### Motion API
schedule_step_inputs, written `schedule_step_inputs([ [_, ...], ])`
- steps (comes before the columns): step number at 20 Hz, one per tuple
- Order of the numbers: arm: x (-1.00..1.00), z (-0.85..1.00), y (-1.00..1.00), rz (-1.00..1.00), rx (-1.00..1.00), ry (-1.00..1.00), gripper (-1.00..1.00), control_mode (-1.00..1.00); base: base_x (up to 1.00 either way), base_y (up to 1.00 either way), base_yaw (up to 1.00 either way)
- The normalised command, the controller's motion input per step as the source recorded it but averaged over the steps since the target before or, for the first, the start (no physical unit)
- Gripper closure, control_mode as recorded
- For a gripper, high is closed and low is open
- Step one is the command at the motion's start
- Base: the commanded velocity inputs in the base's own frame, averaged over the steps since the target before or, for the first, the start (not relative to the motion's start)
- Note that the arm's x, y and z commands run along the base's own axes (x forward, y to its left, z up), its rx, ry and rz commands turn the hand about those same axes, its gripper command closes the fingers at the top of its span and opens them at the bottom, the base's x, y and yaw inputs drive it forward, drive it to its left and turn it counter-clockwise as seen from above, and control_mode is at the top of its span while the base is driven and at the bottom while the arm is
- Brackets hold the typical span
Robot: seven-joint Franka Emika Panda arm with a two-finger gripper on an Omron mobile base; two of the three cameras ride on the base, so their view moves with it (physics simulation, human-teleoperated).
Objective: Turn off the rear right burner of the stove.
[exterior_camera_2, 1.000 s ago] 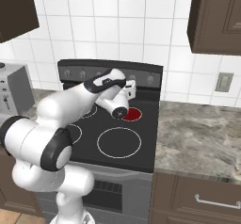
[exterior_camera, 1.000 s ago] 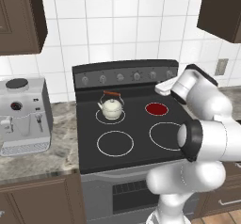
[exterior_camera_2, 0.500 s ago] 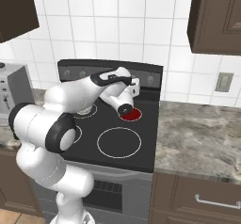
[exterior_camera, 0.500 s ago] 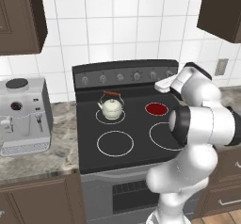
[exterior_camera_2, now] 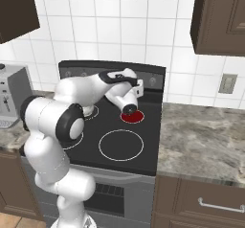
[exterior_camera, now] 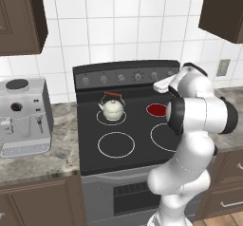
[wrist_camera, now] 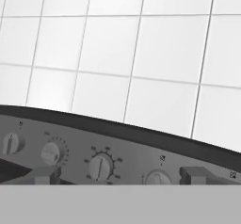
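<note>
Tiled kitchen, black stove (exterior_camera: 90,149) at frame centre, rear right burner (exterior_camera: 157,109) lit.

White wall tiles fill the upper half of the left base view, dark cabinets sit in both upper corners, and a mottled stone worktop (exterior_camera_2: 201,141) runs either side of the stove. A grey coffee machine (exterior_camera: 21,116) stands at the left edge, and a cream kettle (exterior_camera: 113,108) rests on the rear left ring. The rear right burner glows dark red just right of centre, beside the white arm. In the hand view the gripper (wrist_camera: 120,175) faces the grey knob panel (wrist_camera: 70,145); its two finger tips stand well apart with nothing between them, a knob (wrist_camera: 100,165) in the gap beyond.
</note>
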Motion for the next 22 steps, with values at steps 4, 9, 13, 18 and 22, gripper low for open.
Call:
schedule_step_inputs([
  [4, 0.25, -0.13, 0.00, 0.00, -0.01, 0.00, -1.00, -1.00, 0.00, 0.00, 0.00],
  [9, 0.24, -0.11, -0.01, 0.00, -0.02, 0.00, -1.00, -1.00, 0.00, 0.00, 0.00],
  [13, 0.29, -0.05, -0.04, 0.00, -0.01, 0.00, -1.00, -1.00, 0.00, 0.00, 0.00],
  [18, 0.21, -0.08, -0.11, 0.00, -0.01, 0.00, -1.00, -1.00, 0.00, 0.00, 0.00],
  [22, 0.20, -0.13, -0.11, 0.00, -0.02, 0.00, -1.00, -1.00, 0.00, 0.00, 0.00],
])
